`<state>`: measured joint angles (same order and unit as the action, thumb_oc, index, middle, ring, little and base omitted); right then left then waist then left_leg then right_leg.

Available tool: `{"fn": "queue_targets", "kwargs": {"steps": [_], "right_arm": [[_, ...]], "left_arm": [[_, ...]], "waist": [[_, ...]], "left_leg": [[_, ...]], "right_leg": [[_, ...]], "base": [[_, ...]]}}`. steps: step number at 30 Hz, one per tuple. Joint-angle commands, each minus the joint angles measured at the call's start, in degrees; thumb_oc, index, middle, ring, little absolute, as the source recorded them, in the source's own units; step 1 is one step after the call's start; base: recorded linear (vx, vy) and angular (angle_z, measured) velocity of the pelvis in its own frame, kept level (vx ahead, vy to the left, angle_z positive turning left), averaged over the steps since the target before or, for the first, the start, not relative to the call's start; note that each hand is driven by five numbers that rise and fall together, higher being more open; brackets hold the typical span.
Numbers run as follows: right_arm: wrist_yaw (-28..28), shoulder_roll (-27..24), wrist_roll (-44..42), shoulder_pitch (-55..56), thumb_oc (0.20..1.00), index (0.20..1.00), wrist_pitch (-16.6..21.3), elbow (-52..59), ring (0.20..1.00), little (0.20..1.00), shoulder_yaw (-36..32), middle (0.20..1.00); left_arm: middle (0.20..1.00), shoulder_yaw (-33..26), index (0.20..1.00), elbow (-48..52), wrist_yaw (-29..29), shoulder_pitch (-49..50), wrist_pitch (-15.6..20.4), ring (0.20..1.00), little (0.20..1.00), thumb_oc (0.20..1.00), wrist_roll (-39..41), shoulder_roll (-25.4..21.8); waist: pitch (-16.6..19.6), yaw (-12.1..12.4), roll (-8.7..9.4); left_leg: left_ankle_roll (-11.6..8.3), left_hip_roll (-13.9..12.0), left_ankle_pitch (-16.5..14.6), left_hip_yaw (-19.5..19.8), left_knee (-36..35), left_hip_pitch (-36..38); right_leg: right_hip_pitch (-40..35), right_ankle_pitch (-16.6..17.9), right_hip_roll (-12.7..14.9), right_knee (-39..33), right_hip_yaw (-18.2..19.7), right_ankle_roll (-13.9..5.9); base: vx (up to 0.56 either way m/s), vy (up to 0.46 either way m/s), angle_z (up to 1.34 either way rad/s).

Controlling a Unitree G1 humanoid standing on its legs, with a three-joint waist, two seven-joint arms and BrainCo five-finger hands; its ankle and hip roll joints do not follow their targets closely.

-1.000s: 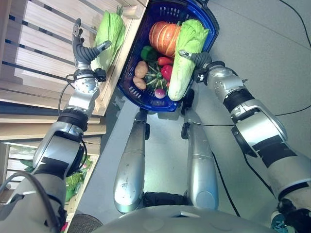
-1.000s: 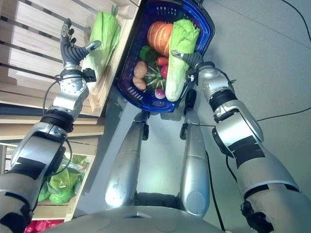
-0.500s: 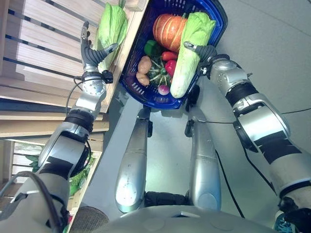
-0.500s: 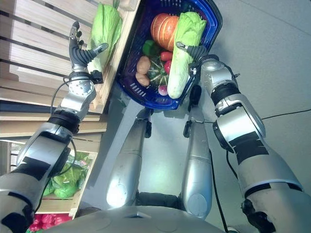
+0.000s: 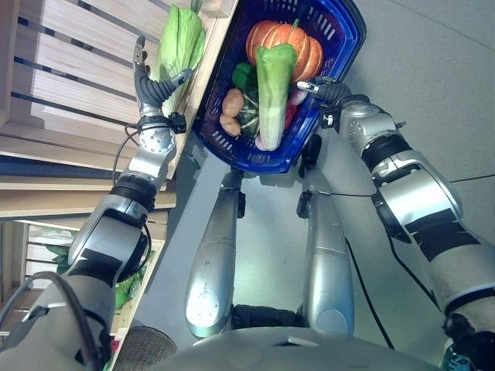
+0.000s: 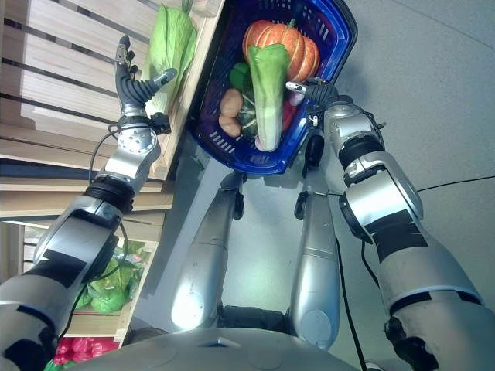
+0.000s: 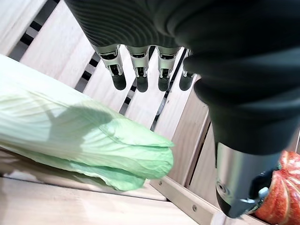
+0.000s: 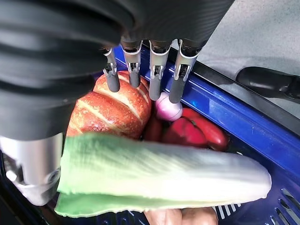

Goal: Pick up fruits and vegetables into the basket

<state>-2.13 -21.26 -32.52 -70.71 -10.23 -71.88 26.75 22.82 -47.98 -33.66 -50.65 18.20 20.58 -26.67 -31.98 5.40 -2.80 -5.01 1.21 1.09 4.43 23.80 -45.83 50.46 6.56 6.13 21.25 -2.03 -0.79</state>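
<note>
Dropped from the spread right hand (image 8: pixel 140 56), cabbage (image 5: pixel 272 85) overlies basket (image 5: pixel 340 31); wrist view reveals onion (image 8: pixel 168 108)

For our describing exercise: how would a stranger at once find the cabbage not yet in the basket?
Start at the blue basket of produce, then look beside it to the slatted wooden crate. The cabbage lies in there, by the open left hand. Unlike the cabbage in the basket, it lies on wood, alone.
</note>
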Motion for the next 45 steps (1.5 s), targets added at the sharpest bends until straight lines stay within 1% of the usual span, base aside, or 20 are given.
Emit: {"fn": "queue_targets", "kwargs": {"steps": [1, 7, 8, 9, 10, 11, 12, 13, 14, 16, 19, 20, 21, 25, 29, 34, 37, 40, 43, 45], "right_arm": [[-0.7, -1.2, 0.3, 0.6, 1.0, 1.0, 1.2, -1.3, 1.0, 1.0, 0.2, 1.0], [-1.0, -1.6, -0.2, 1.0, 1.0, 1.0, 4.8, 0.1, 1.0, 1.0, 0.8, 1.0], [-1.0, -1.6, -0.3, 1.1, 1.0, 1.0, 4.9, 0.2, 1.0, 1.0, 0.8, 1.0], [-1.1, -1.7, -1.0, 1.3, 1.0, 1.0, 6.0, 0.8, 1.0, 1.0, 1.0, 1.0], [-1.5, -1.8, -1.4, 1.7, 1.0, 1.0, 7.8, 2.0, 1.0, 1.0, 0.9, 1.0], [-1.6, -1.8, -1.5, 1.8, 1.0, 1.0, 7.9, 2.1, 1.0, 1.0, 0.9, 1.0], [-2.1, -1.8, -1.8, 2.2, 1.0, 1.0, 9.4, 3.1, 1.0, 1.0, 1.1, 1.0], [-3.3, -1.9, -2.5, 2.9, 1.0, 1.0, 11.4, 4.8, 1.0, 1.0, 1.1, 1.0], [-3.5, -1.9, -2.6, 3.1, 1.0, 1.0, 11.6, 5.1, 1.0, 1.0, 1.1, 1.0], [-7.1, -2.5, -3.8, 5.4, 1.0, 1.0, 13.9, 10.8, 1.0, 1.0, 1.3, 1.0], [-9.6, -3.2, -5.0, 8.2, 1.0, 1.0, 16.4, 16.1, 1.0, 1.0, 0.9, 1.0], [-10.4, -3.9, -5.6, 9.4, 1.0, 1.0, 17.6, 18.4, 1.0, 1.0, 0.9, 1.0], [-12.1, -4.6, -5.3, 11.9, 1.0, 1.0, 19.9, 22.7, 1.0, 1.0, 0.4, 1.0], [-16.6, -6.6, -4.6, 18.3, 1.0, 1.0, 24.9, 32.5, 1.0, 1.0, -1.1, 1.0], [-20.6, -7.8, -3.1, 23.9, 1.0, 1.0, 29.8, 36.7, 1.0, 1.0, -4.1, 1.0], [-26.0, -8.8, -0.5, 28.4, 1.0, 1.0, 34.4, 37.4, 1.0, 1.0, -7.9, 1.0], [-29.8, -9.5, -0.5, 29.3, 1.0, 1.0, 35.5, 35.1, 1.0, 1.0, -9.8, 1.0], [-33.1, -9.9, -0.5, 30.0, 1.0, 1.0, 36.4, 30.5, 1.0, 1.0, -11.7, 1.0], [-32.9, -9.9, -2.7, 30.0, 1.0, 1.0, 36.8, 28.1, 1.0, 1.0, -12.5, 1.0], [-30.4, -10.1, -5.5, 29.5, 1.0, 1.0, 38.4, 21.8, 1.0, 1.0, -14.0, 1.0]], "left_arm": [[1.0, -2.2, 1.0, -0.4, -2.7, -0.3, -1.4, 1.0, 1.0, 1.0, -2.9, 1.0], [1.0, -1.6, 1.0, -2.1, -5.0, -1.3, -5.5, 1.0, 1.0, 1.0, -6.4, -0.3], [1.0, -1.6, 1.0, -2.1, -5.1, -1.3, -5.6, 1.0, 1.0, 1.0, -6.5, -0.3], [1.0, -1.5, 1.0, -2.4, -5.5, -1.4, -6.4, 1.0, 1.0, 1.0, -7.5, -0.5], [1.0, -1.3, 1.0, -3.1, -6.1, -1.7, -8.3, 1.0, 1.0, 1.0, -8.6, -0.9], [1.0, -1.3, 1.0, -3.1, -6.2, -1.7, -8.5, 1.0, 1.0, 1.0, -8.7, -1.0], [1.0, -1.2, 1.0, -3.9, -6.4, -2.1, -9.7, 1.0, 1.0, 1.0, -8.9, -1.3], [1.0, -1.1, 1.0, -5.2, -6.2, -2.5, -11.3, 1.0, 1.0, 1.0, -9.5, -1.8], [1.0, -1.0, 1.0, -5.3, -6.3, -2.5, -11.4, 1.0, 1.0, 1.0, -9.6, -1.8], [1.0, -0.8, 1.0, -7.1, -6.3, -2.9, -14.1, 1.0, 1.0, 1.0, -10.9, -2.5], [1.0, -0.6, 1.0, -8.4, -7.3, -2.5, -15.8, 1.0, 1.0, 1.0, -11.4, -3.0], [1.0, -0.7, 1.0, -8.7, -7.7, -2.2, -16.2, 1.0, 1.0, 1.0, -11.1, -3.3], [1.0, -1.0, 1.0, -9.3, -8.4, -1.6, -17.1, 1.0, 1.0, 1.0, -11.0, -3.7], [1.0, -2.2, 1.0, -10.5, -10.0, 0.0, -17.9, 1.0, 1.0, 1.0, -10.7, -5.0], [1.0, -3.6, 1.0, -11.7, -11.0, 1.1, -18.3, 1.0, 1.0, 1.0, -10.5, -5.8], [1.0, -4.8, 1.0, -14.7, -9.7, 2.0, -18.0, 1.0, 1.0, 1.0, -9.6, -6.6], [1.0, -5.3, 1.0, -17.4, -9.2, 1.8, -17.9, 1.0, 1.0, 1.0, -8.3, -6.9], [1.0, -5.5, 1.0, -20.6, -8.9, 1.2, -19.0, 1.0, 1.0, 1.0, -7.0, -7.3], [1.0, -5.6, 1.0, -22.3, -8.8, 0.8, -19.3, 1.0, 1.0, 1.0, -6.4, -7.4], [1.0, -5.8, 1.0, -25.8, -8.2, -0.6, -19.5, 1.0, 1.0, 1.0, -5.0, -7.7]], "waist": [[2.2, -0.9, -5.86], [2.2, -1.4, -5.64], [2.2, -1.4, -5.63], [2.2, -1.6, -5.56], [2.2, -1.9, -5.39], [2.2, -1.9, -5.36], [2.2, -2.2, -5.11], [2.2, -2.6, -4.75], [2.2, -2.7, -4.7], [2.2, -3.7, -3.88], [2.2, -4.7, -3.24], [2.2, -5.1, -3.0], [2.2, -5.9, -2.51], [2.2, -7.7, -1.25], [2.2, -9.2, -0.45], [2.2, -10.5, 0.19], [2.2, -11.0, 0.41], [2.2, -11.3, 0.73], [2.2, -11.4, 0.88], [2.2, -11.5, 1.22]], "left_leg": [[2.48, 4.1, 1.8, -1.6, -3.5, -0.4], [2.4, 3.8, 1.9, -1.7, -3.7, -0.3], [2.39, 3.8, 1.9, -1.7, -3.7, -0.3], [2.39, 3.8, 1.9, -1.8, -3.8, -0.2], [2.37, 3.6, 2.0, -1.9, -3.8, -0.2], [2.37, 3.6, 2.0, -1.9, -3.9, -0.2], [2.34, 3.5, 2.1, -2.0, -4.0, -0.2], [2.29, 3.4, 2.1, -2.1, -4.0, -0.1], [2.28, 3.3, 2.1, -2.1, -4.0, -0.1], [2.2, 3.0, 2.3, -2.3, -4.5, 0.1], [2.15, 2.7, 2.4, -2.6, -4.8, 0.3], [2.14, 2.7, 2.5, -2.8, -5.0, 0.4], [2.09, 2.5, 2.4, -3.0, -5.1, 0.3], [1.99, 2.0, 2.4, -3.4, -5.4, 0.2], [1.97, 1.7, 2.1, -3.8, -6.0, 0.6], [1.96, 1.4, 1.7, -4.1, -6.4, 0.9], [2.01, 1.4, 1.4, -4.2, -6.5, 1.0], [2.08, 1.3, 1.1, -4.2, -6.5, 1.0], [2.13, 1.2, 1.0, -4.2, -6.5, 0.9], [2.26, 1.1, 0.8, -4.2, -6.5, 0.6]], "right_leg": [[-1.6, -9.2, -3.8, 4.9, -3.4, -0.98], [-1.7, -9.0, -3.9, 4.6, -3.1, -0.98], [-1.8, -9.0, -3.9, 4.6, -3.1, -0.99], [-1.8, -9.0, -4.0, 4.5, -3.0, -0.95], [-1.7, -9.1, -4.2, 4.6, -2.9, -0.93], [-1.7, -9.0, -4.2, 4.5, -2.8, -0.93], [-1.7, -9.0, -4.4, 4.5, -2.7, -0.94], [-1.9, -9.0, -4.5, 4.4, -2.6, -0.98], [-1.9, -9.0, -4.5, 4.4, -2.6, -0.98], [-2.0, -8.9, -4.9, 4.1, -2.1, -1.0], [-2.1, -8.7, -5.3, 3.7, -1.7, -1.03], [-2.1, -8.6, -5.4, 3.6, -1.6, -1.05], [-1.9, -8.6, -5.6, 3.5, -1.3, -1.12], [-1.7, -8.3, -6.0, 3.1, -0.6, -1.4], [-2.0, -8.2, -6.3, 2.4, 0.2, -1.62], [-2.3, -8.2, -6.5, 1.7, 0.8, -1.81], [-2.4, -8.3, -6.6, 1.4, 1.0, -1.82], [-2.7, -8.4, -6.6, 0.8, 1.1, -1.86], [-2.6, -8.3, -6.7, 0.6, 1.1, -1.8], [-2.5, -8.3, -6.7, 0.1, 1.1, -1.75]], "base": [[0.0, 0.0, 0.0], [0.0, 0.0, 0.0], [0.0, 0.0, 0.0], [0.0, 0.0, 0.0], [0.0, 0.0, 0.0], [0.0, 0.0, 0.0], [0.0, 0.0, 0.0], [0.0, 0.0, 0.0], [0.0, 0.0, 0.0], [0.0, 0.01, -0.02], [-0.01, 0.026, -0.06], [-0.01, 0.033, -0.11], [-0.01, 0.036, -0.12], [-0.01, 0.019, -0.08], [0.0, 0.025, -0.13], [0.0, 0.026, -0.11], [0.01, 0.032, -0.07], [0.0, 0.018, -0.06], [0.0, 0.001, -0.04], [0.01, -0.002, -0.06]]}}
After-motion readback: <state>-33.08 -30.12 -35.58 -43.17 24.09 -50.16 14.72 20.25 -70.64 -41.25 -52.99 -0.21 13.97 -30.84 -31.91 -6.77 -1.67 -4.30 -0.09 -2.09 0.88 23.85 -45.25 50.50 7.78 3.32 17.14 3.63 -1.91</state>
